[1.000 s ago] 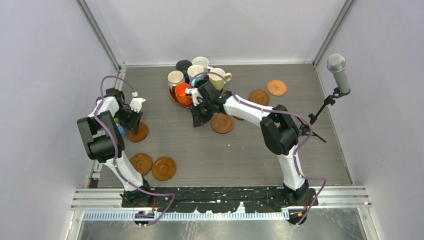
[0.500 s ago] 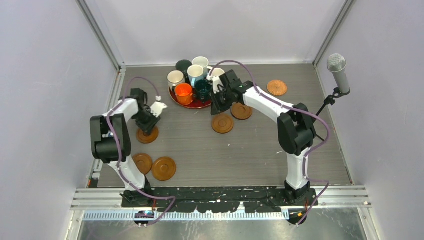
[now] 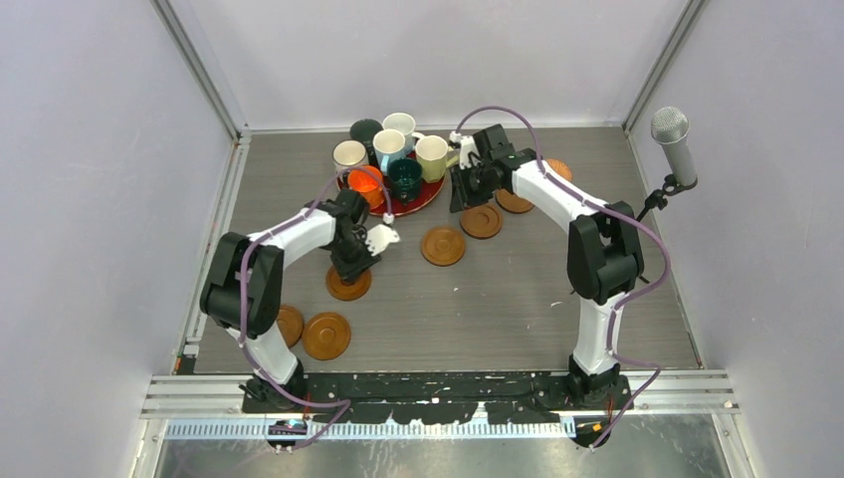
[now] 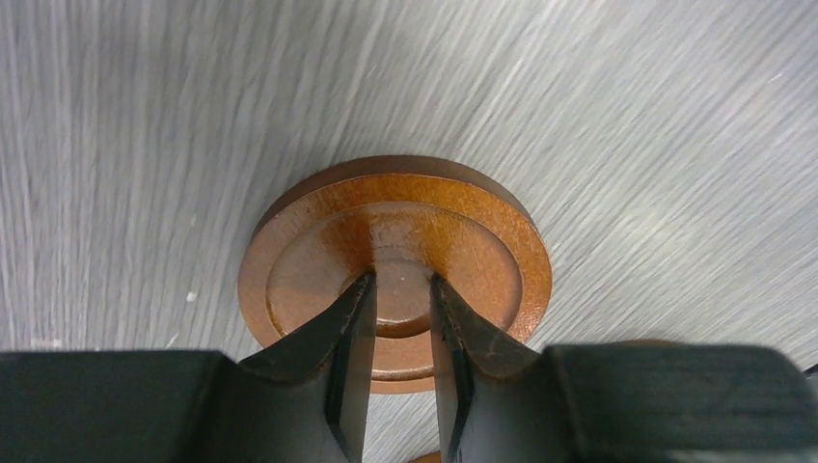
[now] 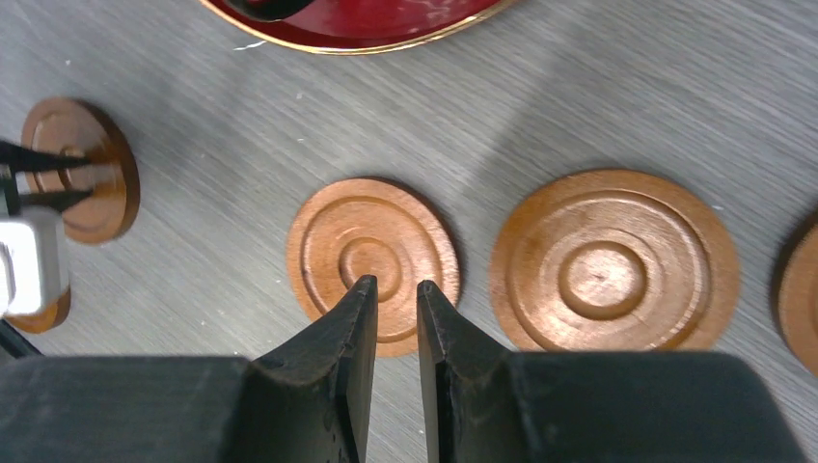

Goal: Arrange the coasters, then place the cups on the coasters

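Left claw near-clenched atop coaster, grip unclear; right claw near-clenched, empty, above second coaster

The left arm and the right arm share one build: smooth white shells broken by bulky black joint housings. Behind each tool a purple cable runs along the links to a black base. On the left gripper sits a small white housing. On the right gripper, as on the left, the fingers are matt black, blade-like and taper to blunt tips, with lightly scuffed inner edges. Behind them spreads a flat, dark body.
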`<action>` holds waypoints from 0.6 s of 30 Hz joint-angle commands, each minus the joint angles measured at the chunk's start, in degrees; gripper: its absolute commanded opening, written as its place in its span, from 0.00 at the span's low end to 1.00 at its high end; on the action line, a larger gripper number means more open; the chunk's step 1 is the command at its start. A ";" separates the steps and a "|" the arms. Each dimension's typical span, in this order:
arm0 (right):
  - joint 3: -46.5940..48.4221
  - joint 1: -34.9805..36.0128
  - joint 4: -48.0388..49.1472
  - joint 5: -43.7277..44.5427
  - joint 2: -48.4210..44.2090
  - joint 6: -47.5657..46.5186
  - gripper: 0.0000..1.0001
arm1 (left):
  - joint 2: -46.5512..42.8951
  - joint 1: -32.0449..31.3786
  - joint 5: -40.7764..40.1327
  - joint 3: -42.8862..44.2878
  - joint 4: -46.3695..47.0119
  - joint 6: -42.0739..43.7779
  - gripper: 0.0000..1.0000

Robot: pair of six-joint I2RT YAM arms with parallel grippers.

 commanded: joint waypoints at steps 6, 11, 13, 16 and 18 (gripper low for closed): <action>-0.05 -3.42 -1.16 0.71 -4.83 -0.71 0.27 | 5.67 -11.66 1.95 6.36 3.69 -6.69 0.29; -0.74 -4.44 -1.22 0.69 -5.54 -1.09 0.27 | 9.24 -14.76 2.02 10.70 4.50 -8.89 0.29; -1.14 -4.80 -1.22 0.67 -5.88 -1.18 0.27 | 10.44 -15.59 1.96 12.38 4.74 -9.45 0.29; -1.75 -5.20 -1.22 0.63 -6.39 -1.51 0.27 | 12.30 -16.44 1.92 14.70 4.63 -9.77 0.29; -2.00 -5.41 -1.26 0.58 -6.47 -1.51 0.27 | 13.21 -17.15 1.97 16.19 4.40 -9.82 0.29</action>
